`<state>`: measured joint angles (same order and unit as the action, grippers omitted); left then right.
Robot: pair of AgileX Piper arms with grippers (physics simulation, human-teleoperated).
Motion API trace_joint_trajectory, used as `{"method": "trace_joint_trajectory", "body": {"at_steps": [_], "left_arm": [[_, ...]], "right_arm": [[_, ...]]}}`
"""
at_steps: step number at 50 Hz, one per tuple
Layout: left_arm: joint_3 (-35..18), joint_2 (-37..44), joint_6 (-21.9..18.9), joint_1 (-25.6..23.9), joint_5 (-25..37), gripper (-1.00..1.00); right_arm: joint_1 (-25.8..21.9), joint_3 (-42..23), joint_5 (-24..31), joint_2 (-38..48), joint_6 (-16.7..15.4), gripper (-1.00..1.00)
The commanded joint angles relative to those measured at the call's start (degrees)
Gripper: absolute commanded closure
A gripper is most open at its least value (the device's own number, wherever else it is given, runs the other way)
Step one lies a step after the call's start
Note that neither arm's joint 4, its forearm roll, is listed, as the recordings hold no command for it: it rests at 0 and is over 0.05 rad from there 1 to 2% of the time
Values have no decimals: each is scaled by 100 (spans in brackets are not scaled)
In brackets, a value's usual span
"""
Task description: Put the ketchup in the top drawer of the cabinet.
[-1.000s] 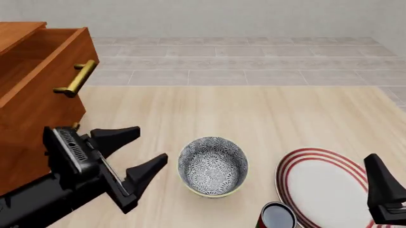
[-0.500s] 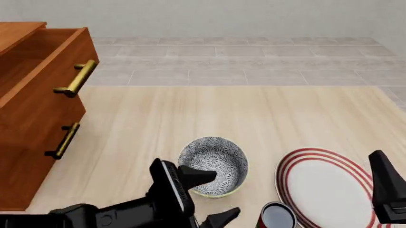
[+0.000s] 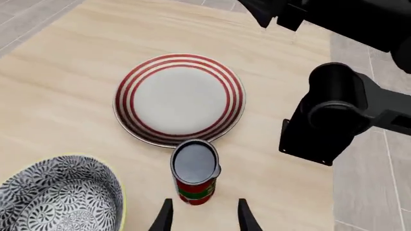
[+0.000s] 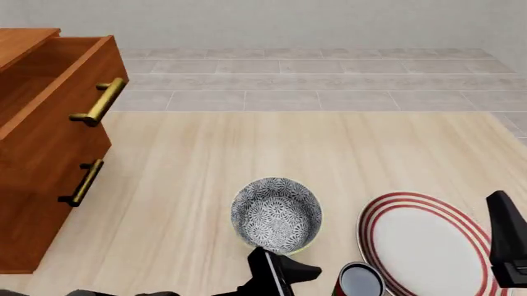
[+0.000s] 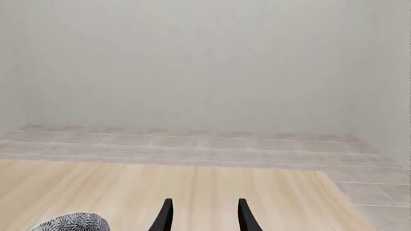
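Observation:
The ketchup (image 4: 360,281), a small can with a grey top and a red and green label, stands upright at the table's front edge beside the plate. In the left wrist view the ketchup (image 3: 194,171) is just ahead of my open, empty left gripper (image 3: 202,216), a little off its fingertips. In the front view only part of the left gripper (image 4: 288,279) shows at the bottom edge, left of the can. The cabinet (image 4: 37,185) stands at far left with its top drawer (image 4: 62,86) pulled open. My right gripper (image 5: 203,214) is open and empty at the front view's right edge (image 4: 506,246).
A grey patterned bowl (image 4: 276,214) sits mid-table, close to the can and the left gripper; it also shows in the left wrist view (image 3: 57,195). A red-striped white plate (image 4: 420,243) lies right of the can. The right arm (image 3: 334,115) hangs beyond the plate. The lower drawer's handle (image 4: 82,182) is shut.
My left arm has swung from beside the cabinet to the right and down to the front edge, ending next to the ketchup. The right gripper has barely moved.

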<state>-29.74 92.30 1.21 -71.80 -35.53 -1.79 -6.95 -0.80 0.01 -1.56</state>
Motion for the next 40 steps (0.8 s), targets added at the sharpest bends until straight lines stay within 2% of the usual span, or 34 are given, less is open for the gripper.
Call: {"method": "trace_joint_trajectory", "body": {"at_steps": [1, 4, 8, 19, 40], "left_arm": [[-276, 660, -51, 70, -28, -100], [-363, 793, -74, 295, 41, -100], [-394, 884, 12, 157, -17, -100], [-642, 1243, -124, 339, 55, -100], [-971, 1722, -127, 252, 31, -100]], "right_arm": [[15, -86, 58, 0, -26, -100], [22, -59, 35, 0, -25, -100], [22, -62, 36, 0, -23, -100], [38, -4, -1, 0, 43, -100], [23, 35, 27, 0, 58, -100]]}}
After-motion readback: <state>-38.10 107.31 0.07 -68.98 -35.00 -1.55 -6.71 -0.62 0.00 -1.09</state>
